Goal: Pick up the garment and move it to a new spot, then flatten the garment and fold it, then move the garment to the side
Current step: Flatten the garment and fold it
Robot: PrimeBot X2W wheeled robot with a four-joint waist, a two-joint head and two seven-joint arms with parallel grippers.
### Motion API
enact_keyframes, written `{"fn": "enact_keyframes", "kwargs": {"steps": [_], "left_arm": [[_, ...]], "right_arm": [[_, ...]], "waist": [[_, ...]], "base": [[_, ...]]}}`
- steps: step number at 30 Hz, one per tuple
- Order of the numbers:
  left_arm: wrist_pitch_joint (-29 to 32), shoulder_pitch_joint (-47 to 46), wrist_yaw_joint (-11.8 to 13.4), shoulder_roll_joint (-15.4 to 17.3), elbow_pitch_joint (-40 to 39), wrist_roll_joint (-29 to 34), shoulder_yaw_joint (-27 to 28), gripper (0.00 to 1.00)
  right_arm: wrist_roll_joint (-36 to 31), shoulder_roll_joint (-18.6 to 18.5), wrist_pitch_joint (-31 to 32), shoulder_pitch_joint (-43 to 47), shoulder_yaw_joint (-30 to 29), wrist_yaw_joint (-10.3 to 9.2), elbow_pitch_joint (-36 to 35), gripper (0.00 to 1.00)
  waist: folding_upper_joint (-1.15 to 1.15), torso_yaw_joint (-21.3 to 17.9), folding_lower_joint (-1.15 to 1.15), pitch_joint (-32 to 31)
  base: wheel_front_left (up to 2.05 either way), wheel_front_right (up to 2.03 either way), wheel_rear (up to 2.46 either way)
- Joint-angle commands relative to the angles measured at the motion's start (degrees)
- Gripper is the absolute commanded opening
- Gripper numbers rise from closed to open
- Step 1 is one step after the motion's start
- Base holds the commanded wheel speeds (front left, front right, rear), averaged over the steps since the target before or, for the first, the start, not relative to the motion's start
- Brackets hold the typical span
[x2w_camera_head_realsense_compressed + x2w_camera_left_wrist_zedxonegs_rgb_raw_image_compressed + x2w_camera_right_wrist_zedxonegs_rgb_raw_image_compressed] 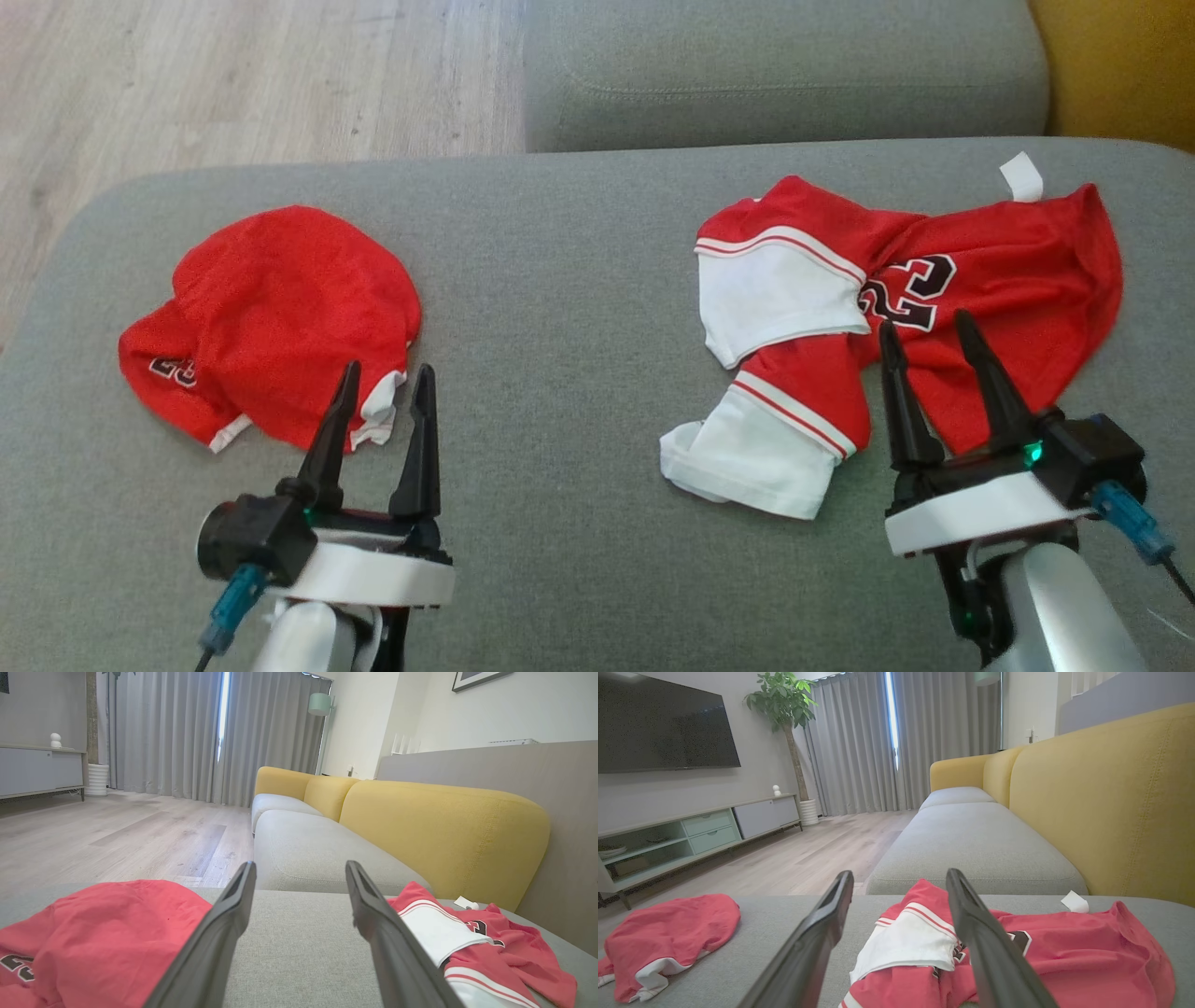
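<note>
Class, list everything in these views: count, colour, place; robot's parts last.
Bunched jersey: one, mostly red, seat's left.
Spread jersey: one, red-and-white, seat's right.
Sofa seat: one, grey, under both.
Backrest: one, yellow, along seat's right.
Floor: one, pale wood, beyond seat.
Curtains: one set, grey, behind plant.
Television: one, black, left of plant.
Plant: one, green, beside curtains.
Left gripper: one, dark, open, by bunched jersey.
Right gripper: one, dark, open, at spread jersey.
</note>
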Motion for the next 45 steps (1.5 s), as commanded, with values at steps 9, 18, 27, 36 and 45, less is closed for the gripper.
{"fn": "enact_keyframes", "kwargs": {"steps": [9, 18, 27, 36, 45], "left_arm": [[-0.54, -2.60, -0.18, 0.30, -2.22, -0.12, 1.27, 1.00], [-0.54, -4.57, -0.25, 0.30, -1.45, -1.08, -0.23, 1.00], [-0.54, -5.19, -0.28, 0.30, -1.05, -1.39, -0.67, 1.00], [-0.54, -4.60, -0.30, 0.30, -0.76, -1.07, -0.23, 1.00], [-0.54, -3.69, -0.19, 0.30, -0.45, -1.21, -0.56, 1.00]], "right_arm": [[-2.46, 0.84, 2.80, -5.25, -2.78, -0.04, 1.40, 1.00], [2.47, 0.90, 11.47, -13.89, -9.02, -0.04, 13.98, 1.00], [7.62, 0.91, 13.50, -20.57, -10.50, -0.04, 26.81, 1.00], [8.45, 0.91, 7.31, -24.97, -4.67, -0.04, 28.89, 0.00], [10.09, 0.26, 9.70, -31.66, -4.13, -0.04, 21.24, 0.00]], "waist": [[0.00, 1.79, 0.00, 3.71], [0.00, 5.42, 0.00, 7.31], [0.00, 7.66, 0.00, 8.19], [0.00, 7.01, 0.00, 7.48], [0.00, 6.21, 0.00, 5.40]], "base": [[0.00, 0.00, 0.00], [0.00, 0.00, 0.00], [0.00, 0.00, 0.00], [0.00, 0.00, 0.00], [0.00, 0.00, 0.00]]}}
